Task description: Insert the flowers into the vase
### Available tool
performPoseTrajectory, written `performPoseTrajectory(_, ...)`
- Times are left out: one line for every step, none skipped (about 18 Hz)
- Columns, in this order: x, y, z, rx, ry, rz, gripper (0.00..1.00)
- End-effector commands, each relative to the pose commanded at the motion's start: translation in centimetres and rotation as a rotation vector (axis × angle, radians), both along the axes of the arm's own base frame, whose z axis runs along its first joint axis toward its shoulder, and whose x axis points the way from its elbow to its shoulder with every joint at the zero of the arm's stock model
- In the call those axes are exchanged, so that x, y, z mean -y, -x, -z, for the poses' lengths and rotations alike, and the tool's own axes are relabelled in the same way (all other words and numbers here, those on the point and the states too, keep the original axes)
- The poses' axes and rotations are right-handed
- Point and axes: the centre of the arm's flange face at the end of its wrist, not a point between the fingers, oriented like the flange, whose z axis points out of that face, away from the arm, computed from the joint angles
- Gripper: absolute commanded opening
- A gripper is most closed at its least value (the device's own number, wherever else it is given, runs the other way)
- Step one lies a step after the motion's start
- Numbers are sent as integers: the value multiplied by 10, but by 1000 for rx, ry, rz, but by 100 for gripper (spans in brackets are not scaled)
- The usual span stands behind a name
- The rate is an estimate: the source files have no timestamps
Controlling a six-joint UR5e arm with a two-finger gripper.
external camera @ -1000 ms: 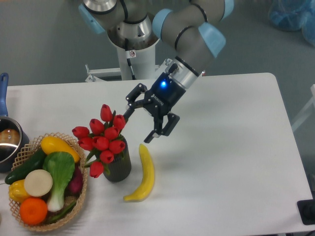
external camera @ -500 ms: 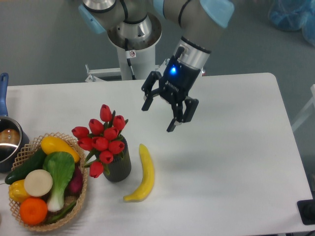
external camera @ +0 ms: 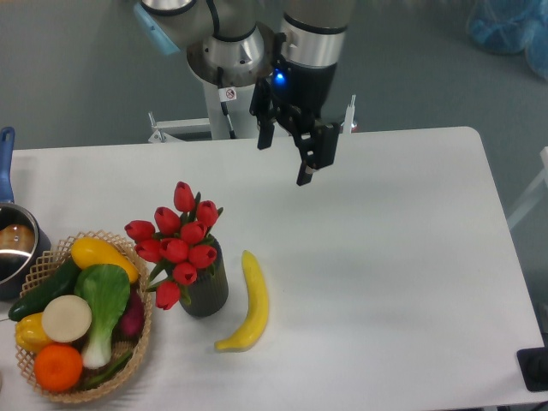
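Now gripper (external camera: 284, 158) is up near the table's (external camera: 411, 257) far edge, well clear of the flowers (external camera: 176, 241); a second ago it hung just beside them; fingers spread wide, holding nothing; flowers sit in the vase (external camera: 208, 291), unmoved; banana (external camera: 249, 301) just right of vase, basket (external camera: 81, 317) left.

Flowers (external camera: 178, 238) in vase (external camera: 206, 291), basket (external camera: 144, 330) left, banana (external camera: 248, 301) right, claw (external camera: 283, 159) behind.
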Motion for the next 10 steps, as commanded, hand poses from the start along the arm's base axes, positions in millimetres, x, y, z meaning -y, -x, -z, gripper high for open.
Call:
performPoseTrajectory(-1, -3, -3, 6, 32, 5, 100)
performPoseTrajectory(-2, -8, -7, 21, 62, 14, 100)
performPoseTrajectory(1, -10, -8, 43, 95, 16, 100)
performPoseTrajectory(2, -11, -8, 48, 111, 16, 100)
performPoseTrajectory(2, -11, -7, 47, 120, 17, 100)
performPoseTrajectory(2, -10, -6, 48, 123, 16, 100)
performPoseTrajectory(2, -10, -6, 50, 123, 17, 100)
performPoseTrajectory(2, -10, -5, 52, 124, 17, 100)
performPoseTrajectory(2, -10, -3, 54, 126, 17, 100)
performPoseTrajectory(1, -11, -2, 55, 127, 18, 100)
